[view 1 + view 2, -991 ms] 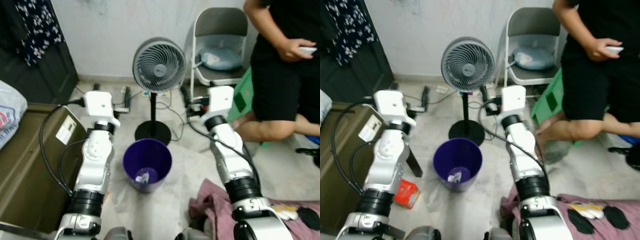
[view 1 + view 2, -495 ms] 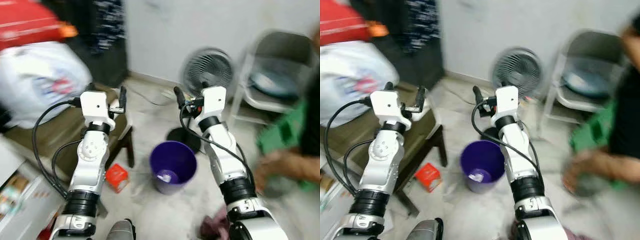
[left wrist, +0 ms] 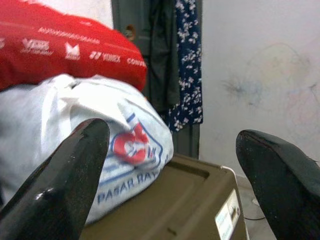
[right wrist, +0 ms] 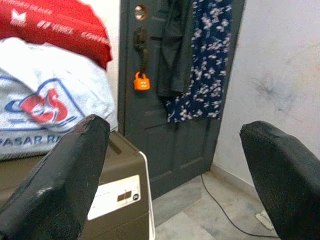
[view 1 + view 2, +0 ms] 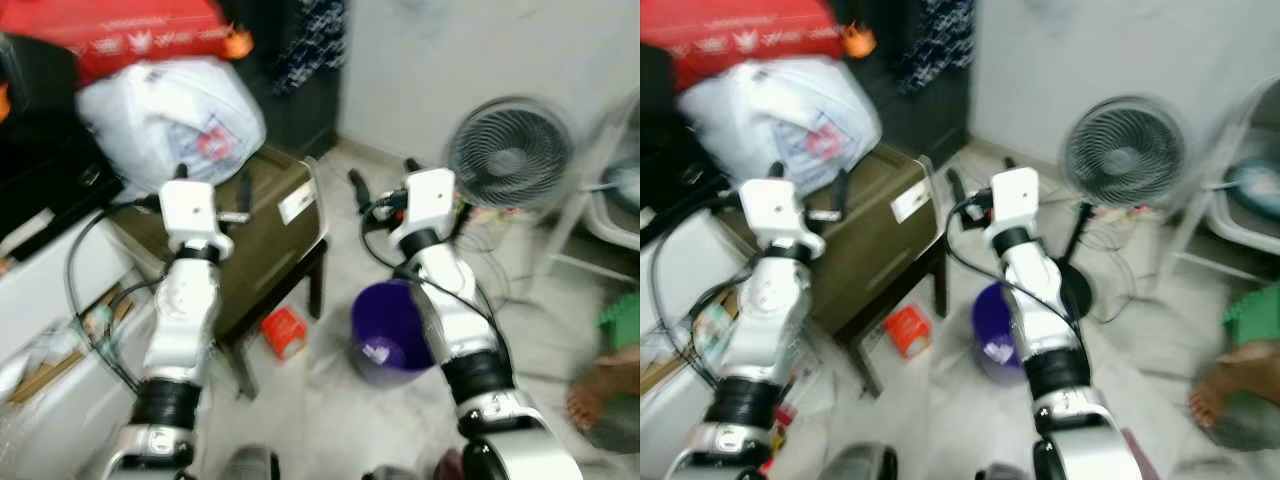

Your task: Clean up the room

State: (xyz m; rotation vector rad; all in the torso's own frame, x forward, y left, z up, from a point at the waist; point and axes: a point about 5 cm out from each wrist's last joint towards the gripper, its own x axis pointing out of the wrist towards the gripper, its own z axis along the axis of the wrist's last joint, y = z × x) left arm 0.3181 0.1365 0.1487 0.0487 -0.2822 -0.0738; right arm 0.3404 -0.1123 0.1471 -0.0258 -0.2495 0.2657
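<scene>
The robot is holding both arms up in front of its chest, the left gripper (image 3: 165, 165) and right gripper (image 4: 170, 165) each spread wide and carrying nothing, probably to keep them free while it looks for things to tidy. A purple bin (image 5: 385, 335) is standing on the floor by its right arm, handy for rubbish. Just beside it, near the leg of a brown cabinet (image 5: 262, 235), a small red box (image 5: 284, 331) is lying, though blur is making it hard to identify. A white sack (image 3: 90, 150) is resting on the cabinet.
</scene>
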